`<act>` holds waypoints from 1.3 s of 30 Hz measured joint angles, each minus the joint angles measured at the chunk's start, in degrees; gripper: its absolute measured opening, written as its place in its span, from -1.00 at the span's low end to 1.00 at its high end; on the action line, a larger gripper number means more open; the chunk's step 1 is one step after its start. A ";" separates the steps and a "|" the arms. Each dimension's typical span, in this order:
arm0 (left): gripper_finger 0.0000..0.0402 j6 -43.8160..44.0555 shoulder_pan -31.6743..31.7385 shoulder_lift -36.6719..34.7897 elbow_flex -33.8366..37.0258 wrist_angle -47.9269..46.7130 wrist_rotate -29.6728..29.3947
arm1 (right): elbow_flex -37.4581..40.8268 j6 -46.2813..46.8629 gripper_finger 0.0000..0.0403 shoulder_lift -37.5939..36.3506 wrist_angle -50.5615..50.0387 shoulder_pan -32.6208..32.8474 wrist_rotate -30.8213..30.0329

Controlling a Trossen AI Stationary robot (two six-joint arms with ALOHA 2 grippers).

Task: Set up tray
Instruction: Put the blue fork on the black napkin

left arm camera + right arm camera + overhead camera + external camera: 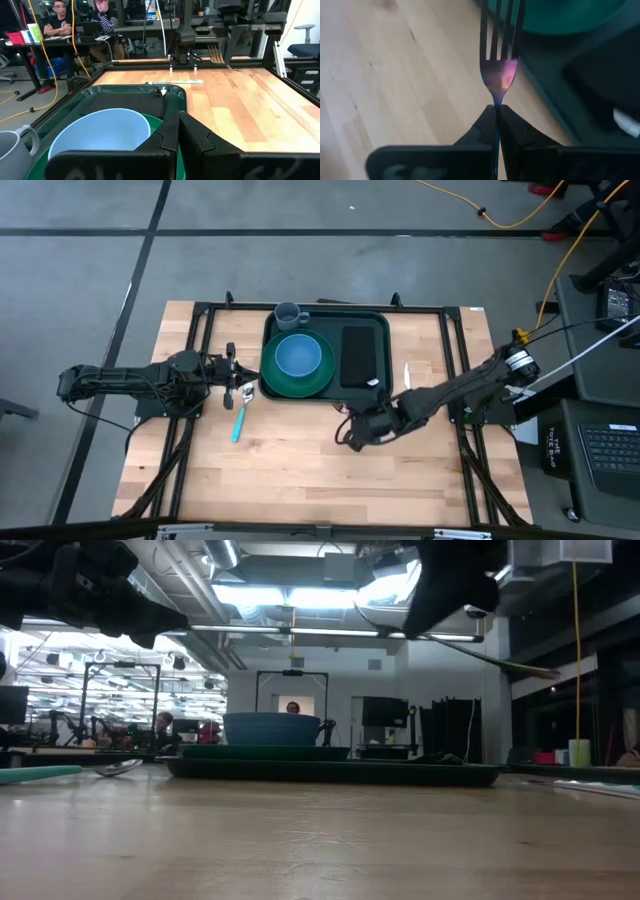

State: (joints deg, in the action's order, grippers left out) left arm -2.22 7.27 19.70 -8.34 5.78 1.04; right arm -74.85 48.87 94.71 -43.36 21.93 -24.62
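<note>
Tray (372, 394), dark green with rounded corners, bears no readable writing; right tool (497, 112) pinches a fork (499, 47); left tool (176, 125) pressed together.

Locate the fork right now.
The fork is pinched in the right end effector, held above the bare wood just off the tray's front edge, slightly right of its middle, in the high view.
</note>
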 joint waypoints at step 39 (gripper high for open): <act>-0.98 -0.07 -0.02 0.00 0.00 0.42 0.07 | 4.74 12.84 -0.96 -3.09 1.90 -28.07 -0.60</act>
State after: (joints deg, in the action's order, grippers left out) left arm -2.28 7.25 19.70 -8.34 6.20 1.11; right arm -70.11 61.71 91.61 -41.46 -6.14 -25.22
